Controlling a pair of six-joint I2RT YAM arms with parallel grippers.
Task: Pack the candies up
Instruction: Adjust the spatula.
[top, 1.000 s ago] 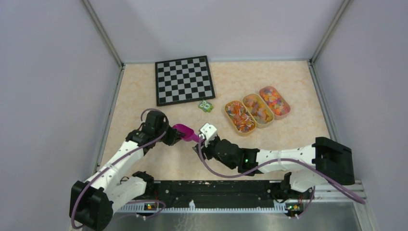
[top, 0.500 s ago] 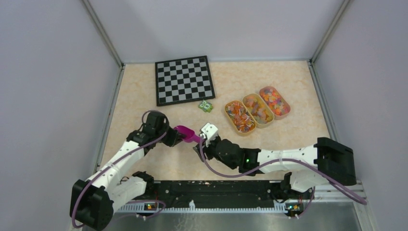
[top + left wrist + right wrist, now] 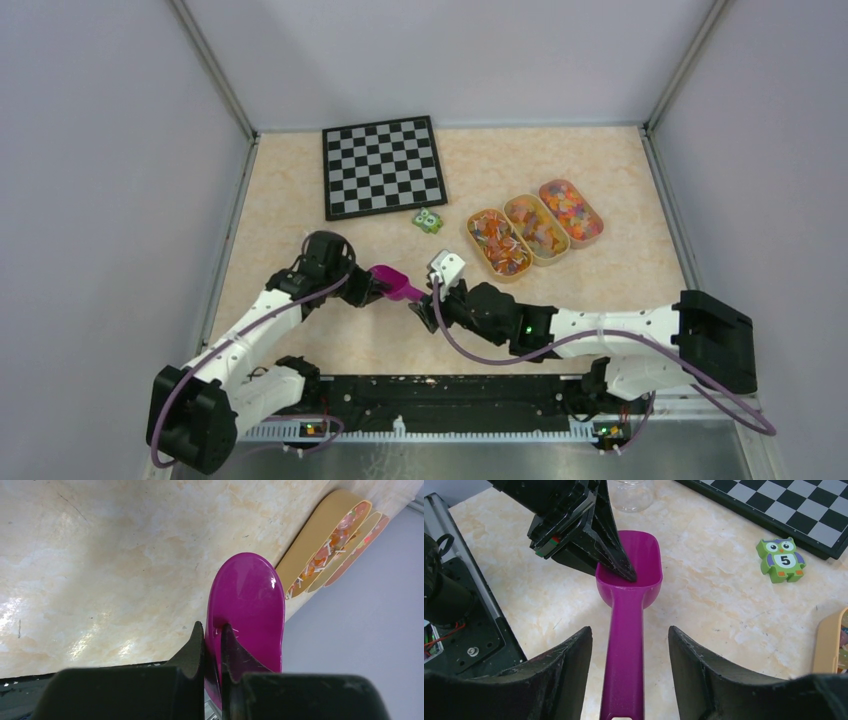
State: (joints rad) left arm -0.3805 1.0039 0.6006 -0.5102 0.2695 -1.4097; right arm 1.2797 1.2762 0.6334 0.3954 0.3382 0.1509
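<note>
2 grippers on 1 scoop, looks like a handover about to happen

The left gripper (image 3: pixel 212 629) is clenched on the side wall of the magenta scoop (image 3: pixel 626 610), right at the bowl. The right gripper (image 3: pixel 629 632) is spread wide with the handle running straight down the gap between its fingers, lengthwise along the way the jaws point, touching neither side as far as I can tell. So the right one is lined up and I'd guess it just needs to squeeze. Scoop's empty. The candies (image 3: pixel 500 245) sit in 3 tan trays (image 3: pixel 470 235), well off to the right of the right jaws and ahead of the bowl's tip from the left jaws.
</note>
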